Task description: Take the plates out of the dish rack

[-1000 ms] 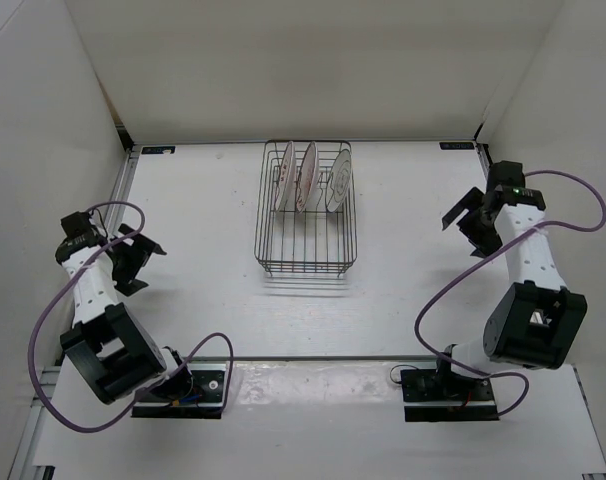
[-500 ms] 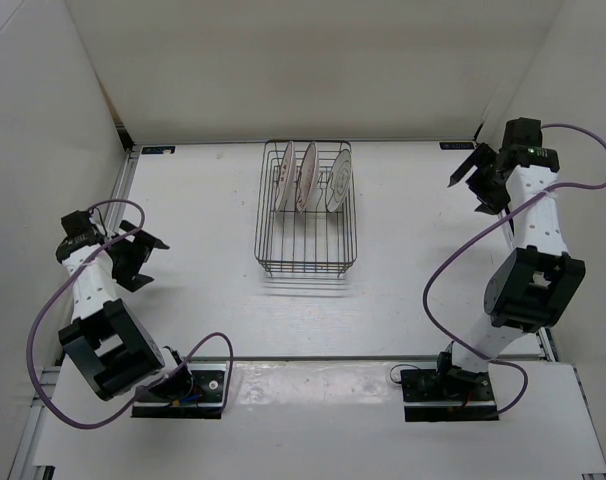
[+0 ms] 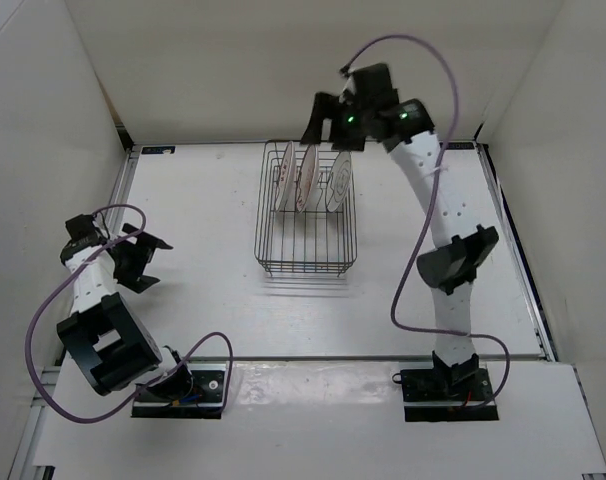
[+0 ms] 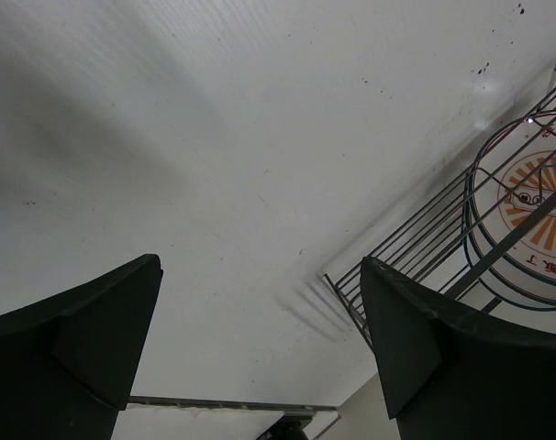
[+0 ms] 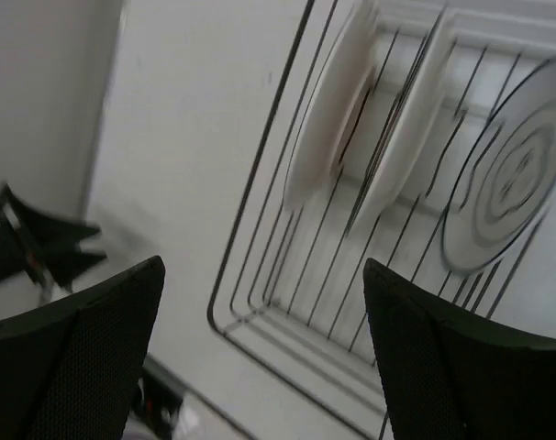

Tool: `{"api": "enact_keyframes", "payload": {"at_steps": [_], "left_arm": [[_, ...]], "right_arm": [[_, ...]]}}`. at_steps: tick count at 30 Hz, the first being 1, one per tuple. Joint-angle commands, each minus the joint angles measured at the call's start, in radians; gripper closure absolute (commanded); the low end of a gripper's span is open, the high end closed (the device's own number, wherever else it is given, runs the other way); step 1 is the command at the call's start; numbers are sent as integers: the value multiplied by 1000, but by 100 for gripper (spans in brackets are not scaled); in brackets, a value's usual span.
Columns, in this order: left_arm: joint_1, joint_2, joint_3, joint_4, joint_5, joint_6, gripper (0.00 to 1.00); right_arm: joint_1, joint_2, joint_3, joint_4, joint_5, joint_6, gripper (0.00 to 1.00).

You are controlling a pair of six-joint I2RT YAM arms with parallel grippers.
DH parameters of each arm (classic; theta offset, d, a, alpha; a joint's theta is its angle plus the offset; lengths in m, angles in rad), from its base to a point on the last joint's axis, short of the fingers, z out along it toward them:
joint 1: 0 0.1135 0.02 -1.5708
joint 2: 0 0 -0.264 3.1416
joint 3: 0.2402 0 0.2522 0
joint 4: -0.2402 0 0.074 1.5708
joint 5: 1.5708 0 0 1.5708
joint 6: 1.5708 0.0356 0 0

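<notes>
With fingers spread, the right end effector hangs above three upright plates in the dish rack.

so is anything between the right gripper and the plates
Nothing visible. The right gripper, open, hangs above the rack's far end, and the plates stand upright there with their top edges clear; only the rack wires flank them.

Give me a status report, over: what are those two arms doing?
Left jaws open, empty, out left. Right jaws open, empty, above far end of dark wire dish rack. Three small round white plates standing inside. Nothing blocks them.
</notes>
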Motion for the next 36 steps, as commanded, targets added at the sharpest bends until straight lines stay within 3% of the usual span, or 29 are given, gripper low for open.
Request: {"api": "enact_keyframes", "payload": {"at_steps": [1, 2, 4, 5, 6, 8, 9, 10, 13, 16, 20, 24, 26, 28, 29, 30, 31, 32, 33, 35, 36], "left_arm": [[-2, -24, -22, 20, 28, -24, 0], [-2, -24, -28, 34, 31, -27, 0], [-3, -20, -43, 43, 47, -42, 0], [0, -23, -42, 45, 50, -42, 0], [-6, -20, -42, 43, 50, -38, 0], [-5, -20, -37, 40, 44, -32, 0], [-3, -18, -36, 42, 42, -32, 0], [-3, -15, -34, 45, 41, -30, 0], [-5, -20, -40, 45, 41, -30, 0], [-5, -26, -46, 43, 37, -29, 0], [-3, -30, -45, 36, 45, -27, 0], [-6, -30, -40, 46, 56, -22, 0], [-14, -29, -30, 46, 56, -22, 0], [-23, -41, -31, 55, 54, -22, 0], [-31, -49, -45, 62, 53, -27, 0], [-34, -62, -52, 83, 57, -30, 0], [-34, -73, -62, 89, 63, -38, 0], [-36, -82, -77, 94, 71, -36, 0], [-39, -89, -85, 89, 82, -35, 0], [-37, -102, -89, 80, 79, -32, 0], [-43, -102, -94, 77, 77, -32, 0]], "right_arm": [[-48, -195, -166, -190, 124, -37, 10], [-209, -267, -434, -3, 98, -33, 10], [-414, -432, -660, 170, -28, 138, 10], [-494, -421, -618, 123, -63, 110, 10], [-501, -356, -533, 52, -50, 70, 10], [-501, -188, -179, -233, -10, 15, 10], [-508, -179, -150, -253, 6, 13, 10], [-510, -203, -191, -213, 4, -4, 10], [-510, -374, -547, 29, -34, 37, 10], [-504, -361, -556, -27, -33, 19, 10], [-510, -409, -651, 32, -11, 18, 10], [-522, -389, -612, -3, 36, 37, 10], [-516, -361, -575, 17, 17, 71, 10], [-373, -317, -436, 55, -32, 113, 10], [-290, -159, -329, -43, 68, 114, 10], [-133, -87, 76, -105, 123, 107, 10], [-41, 5, 148, -162, 159, 122, 10], [-19, 12, 155, -159, 129, 140, 10], [-16, -29, -82, -124, 124, 127, 10], [-19, -170, -352, 29, 144, 111, 10], [-21, -213, -387, 55, 153, 108, 10]]}}
